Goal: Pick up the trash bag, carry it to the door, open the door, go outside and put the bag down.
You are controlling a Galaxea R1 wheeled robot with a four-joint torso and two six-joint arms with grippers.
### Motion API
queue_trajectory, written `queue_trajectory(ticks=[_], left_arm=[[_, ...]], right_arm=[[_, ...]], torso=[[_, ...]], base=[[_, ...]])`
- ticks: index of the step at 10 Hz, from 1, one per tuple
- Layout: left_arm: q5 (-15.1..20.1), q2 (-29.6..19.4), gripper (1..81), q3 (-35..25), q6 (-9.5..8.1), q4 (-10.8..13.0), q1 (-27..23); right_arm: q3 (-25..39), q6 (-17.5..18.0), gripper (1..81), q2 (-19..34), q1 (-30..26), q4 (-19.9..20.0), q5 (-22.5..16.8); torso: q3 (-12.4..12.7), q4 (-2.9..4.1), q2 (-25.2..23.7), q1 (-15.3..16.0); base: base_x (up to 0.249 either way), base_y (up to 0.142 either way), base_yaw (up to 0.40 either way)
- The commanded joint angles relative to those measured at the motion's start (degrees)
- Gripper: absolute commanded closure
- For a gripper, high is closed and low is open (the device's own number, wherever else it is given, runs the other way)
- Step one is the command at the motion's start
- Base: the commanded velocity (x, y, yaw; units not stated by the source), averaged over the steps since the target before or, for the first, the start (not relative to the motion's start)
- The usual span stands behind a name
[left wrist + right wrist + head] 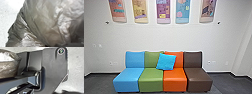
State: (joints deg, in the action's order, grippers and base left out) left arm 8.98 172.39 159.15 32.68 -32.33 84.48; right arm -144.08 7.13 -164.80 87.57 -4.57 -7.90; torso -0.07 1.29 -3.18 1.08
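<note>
The trash bag [41, 22], greyish, crinkled and partly see-through, looms very close in the left wrist view, with pale floor beside it. Part of the same kind of bag film [8, 70] shows in the right wrist view, beside the robot's dark plate and jointed bar, with something white inside. The bag's neck is hidden, and what holds the bag cannot be made out. How the fingers of either gripper stand cannot be seen.
Ahead in the head view stands a row of joined seats in blue, green, orange and brown [197, 75], with a bright blue cushion [166, 61] on it. Behind is a white wall [159, 37] with colourful panels [163, 11]. Dark floor [99, 83] lies around the seats.
</note>
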Motion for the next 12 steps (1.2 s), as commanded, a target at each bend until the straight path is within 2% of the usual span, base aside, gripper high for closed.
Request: queue_trajectory(ticks=[1, 12], left_arm=[[3.85, -0.2, 81.1, 0.2, 0.01, -0.37, -4.19], [3.85, -0.02, 81.1, 0.2, 0.01, -0.28, -4.19]], right_arm=[[0.21, -0.01, 1.0, 0.15, -2.7, -0.17, -3.53], [-3.92, -0.01, 1.0, -2.4, -2.35, -0.17, -3.44]], torso=[[0.0, 0.0, 0.0, 0.0], [0.0, 0.0, 0.02, 0.02]], base=[[0.0, 0.0, -0.257], [0.0, 0.0, -0.299]])
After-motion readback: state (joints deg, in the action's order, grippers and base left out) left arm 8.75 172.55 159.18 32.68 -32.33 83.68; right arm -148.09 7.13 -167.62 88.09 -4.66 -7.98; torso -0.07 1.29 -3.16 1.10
